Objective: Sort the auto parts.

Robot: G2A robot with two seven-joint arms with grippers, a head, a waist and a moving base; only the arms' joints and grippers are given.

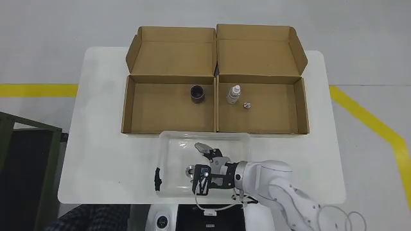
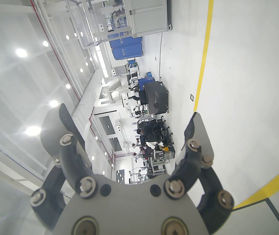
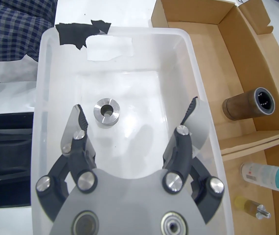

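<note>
A clear plastic bin (image 1: 170,142) (image 3: 193,57) stands at the table's front edge with one metal ring (image 3: 106,111) (image 1: 190,171) on its floor. My right gripper (image 3: 137,106) (image 1: 202,165) hangs open over the bin, well above its floor. The ring lies well below its fingertips (image 3: 80,113), untouched. Behind the bin, the left cardboard box (image 1: 148,106) holds a dark cylindrical bearing (image 1: 197,93) (image 3: 249,106). The right cardboard box (image 1: 282,112) holds a white bottle (image 1: 234,93) (image 3: 266,174) and a small metal part (image 1: 248,105) (image 3: 251,207). My left gripper (image 2: 129,113) is open, holds nothing and points out into the room.
Both boxes have their lids (image 1: 176,51) folded back toward the table's far edge. Black tape (image 1: 156,179) (image 3: 80,34) sticks to one end of the bin. Bare white tabletop (image 1: 96,122) lies on either side of the boxes.
</note>
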